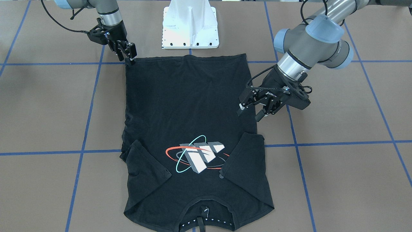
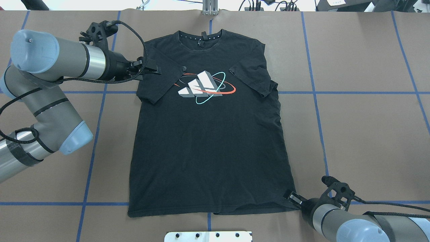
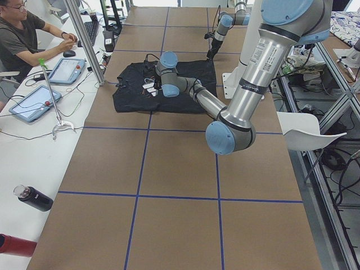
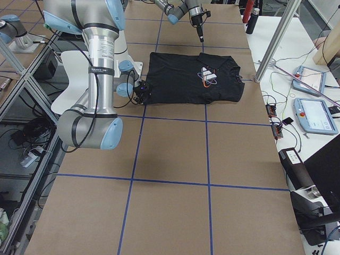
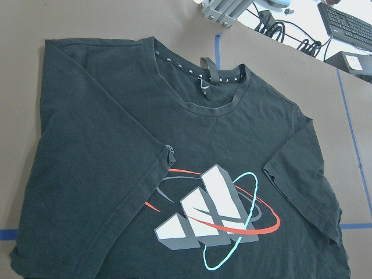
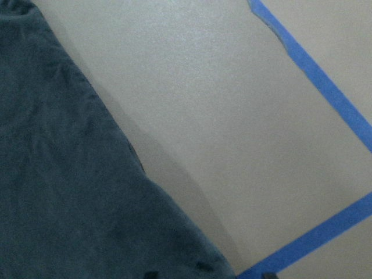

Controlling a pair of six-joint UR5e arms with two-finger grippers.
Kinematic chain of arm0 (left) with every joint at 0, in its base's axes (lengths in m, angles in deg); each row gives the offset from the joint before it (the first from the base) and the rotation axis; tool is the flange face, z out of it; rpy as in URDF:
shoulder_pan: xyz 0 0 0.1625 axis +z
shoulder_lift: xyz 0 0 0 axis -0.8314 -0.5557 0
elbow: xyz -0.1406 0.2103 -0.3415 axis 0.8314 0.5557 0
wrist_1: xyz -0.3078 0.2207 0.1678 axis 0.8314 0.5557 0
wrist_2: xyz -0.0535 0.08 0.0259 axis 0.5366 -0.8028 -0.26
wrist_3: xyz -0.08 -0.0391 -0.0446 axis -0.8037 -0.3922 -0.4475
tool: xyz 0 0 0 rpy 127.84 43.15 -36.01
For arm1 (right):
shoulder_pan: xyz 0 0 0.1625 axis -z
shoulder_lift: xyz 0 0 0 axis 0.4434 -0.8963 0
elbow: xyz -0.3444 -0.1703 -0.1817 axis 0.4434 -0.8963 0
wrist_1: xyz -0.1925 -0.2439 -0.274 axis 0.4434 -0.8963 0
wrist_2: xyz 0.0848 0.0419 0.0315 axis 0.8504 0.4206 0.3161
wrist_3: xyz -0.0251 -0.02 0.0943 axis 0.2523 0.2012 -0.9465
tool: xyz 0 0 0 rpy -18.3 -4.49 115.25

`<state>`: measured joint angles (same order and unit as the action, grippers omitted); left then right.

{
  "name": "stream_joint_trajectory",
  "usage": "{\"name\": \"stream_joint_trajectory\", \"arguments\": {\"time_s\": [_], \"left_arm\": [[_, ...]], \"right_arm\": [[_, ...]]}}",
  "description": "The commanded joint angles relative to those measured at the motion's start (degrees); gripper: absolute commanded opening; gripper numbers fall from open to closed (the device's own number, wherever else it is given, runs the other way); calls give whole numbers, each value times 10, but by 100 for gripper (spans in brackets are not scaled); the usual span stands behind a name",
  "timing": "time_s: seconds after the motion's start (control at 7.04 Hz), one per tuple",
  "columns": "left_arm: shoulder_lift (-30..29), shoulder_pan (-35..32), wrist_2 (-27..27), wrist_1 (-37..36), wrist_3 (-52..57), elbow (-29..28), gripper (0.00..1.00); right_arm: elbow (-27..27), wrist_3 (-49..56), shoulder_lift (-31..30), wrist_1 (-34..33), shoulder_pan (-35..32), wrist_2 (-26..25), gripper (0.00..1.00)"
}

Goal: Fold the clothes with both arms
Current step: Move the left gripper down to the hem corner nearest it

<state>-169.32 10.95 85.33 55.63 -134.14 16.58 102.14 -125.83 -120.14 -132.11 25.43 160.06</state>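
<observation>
Black cotton, one T-shirt [image 2: 208, 141], lies flat and print-up in the middle of the brown worktop [image 2: 352, 134]. Its collar [image 2: 203, 40] is at the top of the overhead view, and both sleeves, one [image 2: 153, 84] and two [image 2: 255, 77], are already turned in over the chest.

In the upper left of the front-facing view, your right gripper [image 1: 129, 58] is down on a hem corner. Its fingers are still wide apart and only starting to close on the cloth. Your left gripper [image 1: 249, 116] hangs above the shirt's opposite side with its fingers spread and nothing between them.

I'd judge that you're taking hold for the next fold. Don't lift the hem corner alone. Lower the left fingers onto an edge first, then raise both at an even height so the panel doesn't skew and the tucked sleeves don't flop open.

The count is two arms, two grippers and one white pedestal base [image 1: 190, 29].
</observation>
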Motion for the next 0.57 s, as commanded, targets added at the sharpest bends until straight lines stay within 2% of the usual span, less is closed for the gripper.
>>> {"name": "stream_joint_trajectory", "arguments": {"time_s": [0.0, 0.28, 0.43], "left_arm": [[0, 0, 0, 2, 2, -4, 80], [0, 0, 0, 2, 1, -3, 80], [-1, 0, 0, 1, 1, -2, 80]], "right_arm": [[0, 0, 0, -1, 1, -1, 34], [0, 0, 0, -2, 6, -5, 0], [3, 0, 0, -2, 9, -6, 0]]}}
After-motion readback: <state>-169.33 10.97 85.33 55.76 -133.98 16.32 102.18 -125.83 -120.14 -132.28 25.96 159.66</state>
